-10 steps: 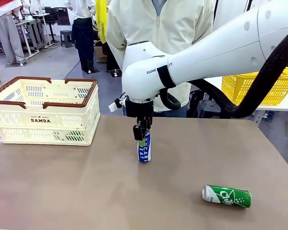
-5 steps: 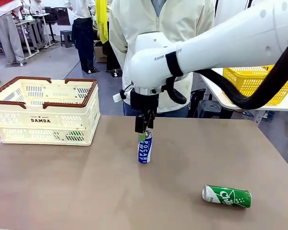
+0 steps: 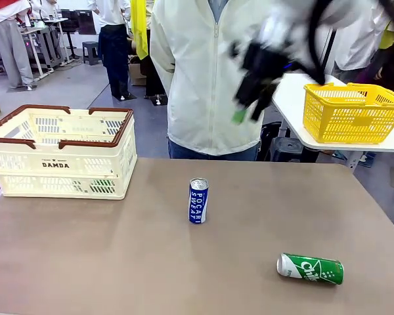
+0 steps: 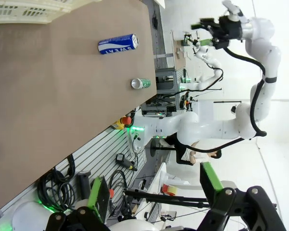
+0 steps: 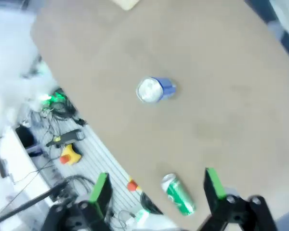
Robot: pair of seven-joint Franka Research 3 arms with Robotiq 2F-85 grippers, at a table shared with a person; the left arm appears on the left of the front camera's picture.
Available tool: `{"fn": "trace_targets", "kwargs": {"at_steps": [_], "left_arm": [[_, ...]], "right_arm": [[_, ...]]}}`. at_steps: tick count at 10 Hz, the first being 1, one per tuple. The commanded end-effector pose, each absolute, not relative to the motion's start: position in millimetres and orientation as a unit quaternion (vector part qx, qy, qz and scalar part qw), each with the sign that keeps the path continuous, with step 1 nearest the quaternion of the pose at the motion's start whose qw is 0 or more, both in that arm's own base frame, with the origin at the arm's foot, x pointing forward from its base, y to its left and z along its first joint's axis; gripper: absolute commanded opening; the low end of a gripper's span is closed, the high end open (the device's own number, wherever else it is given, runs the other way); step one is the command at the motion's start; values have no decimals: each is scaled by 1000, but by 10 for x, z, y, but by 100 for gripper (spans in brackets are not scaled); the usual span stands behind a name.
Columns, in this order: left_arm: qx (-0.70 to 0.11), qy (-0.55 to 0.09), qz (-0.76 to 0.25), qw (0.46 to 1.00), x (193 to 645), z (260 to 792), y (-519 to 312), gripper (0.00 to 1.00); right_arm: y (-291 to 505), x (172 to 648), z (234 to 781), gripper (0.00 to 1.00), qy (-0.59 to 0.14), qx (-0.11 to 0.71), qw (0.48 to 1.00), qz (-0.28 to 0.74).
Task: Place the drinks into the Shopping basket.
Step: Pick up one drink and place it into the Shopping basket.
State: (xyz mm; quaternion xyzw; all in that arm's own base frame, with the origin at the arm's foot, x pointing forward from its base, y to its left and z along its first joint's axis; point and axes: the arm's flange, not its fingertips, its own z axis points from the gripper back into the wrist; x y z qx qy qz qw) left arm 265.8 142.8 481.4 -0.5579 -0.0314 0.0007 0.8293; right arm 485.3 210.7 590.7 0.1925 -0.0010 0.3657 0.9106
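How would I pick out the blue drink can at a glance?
Find the brown table with the cream-white Shopping basket at its far left. Right of the basket, near the table's middle, is the blue can. It stands upright with white lettering, while the green can lies on its side at the front right.

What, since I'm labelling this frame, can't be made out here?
Front view: Shopping basket wall hides most of its inside.
Front view: right end effector is motion-blurred.
Right wrist view: blue can and green can blurred, print unreadable.
Left wrist view: basket cut off by top edge.
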Motion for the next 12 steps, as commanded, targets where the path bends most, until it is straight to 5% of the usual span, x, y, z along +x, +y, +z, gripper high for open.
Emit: {"fn": "trace_targets", "kwargs": {"at_steps": [1, 3, 6, 9, 10, 12], "left_arm": [[-565, -32, 1, 824, 2647, 4835, 1415, 100], [-565, -32, 1, 824, 2647, 4835, 1415, 100], [-565, -32, 1, 824, 2647, 4835, 1415, 100], [-565, -32, 1, 824, 2647, 4835, 1415, 100], [-565, -32, 1, 824, 2647, 4835, 1415, 100], [-565, -32, 1, 824, 2647, 4835, 1415, 100]], "right_arm": [[1058, 4872, 5925, 100, -31, 306, 930, 200], [-215, 4562, 5815, 100, -107, 424, 899, 7], [-1585, 3754, 5276, 100, -126, 553, 820, -78], [-2120, 3256, 4489, 100, -156, 584, 796, -42], [-2115, 3368, 4891, 100, -115, 569, 806, -120], [-2115, 3368, 4891, 100, -115, 569, 806, -120]]}}
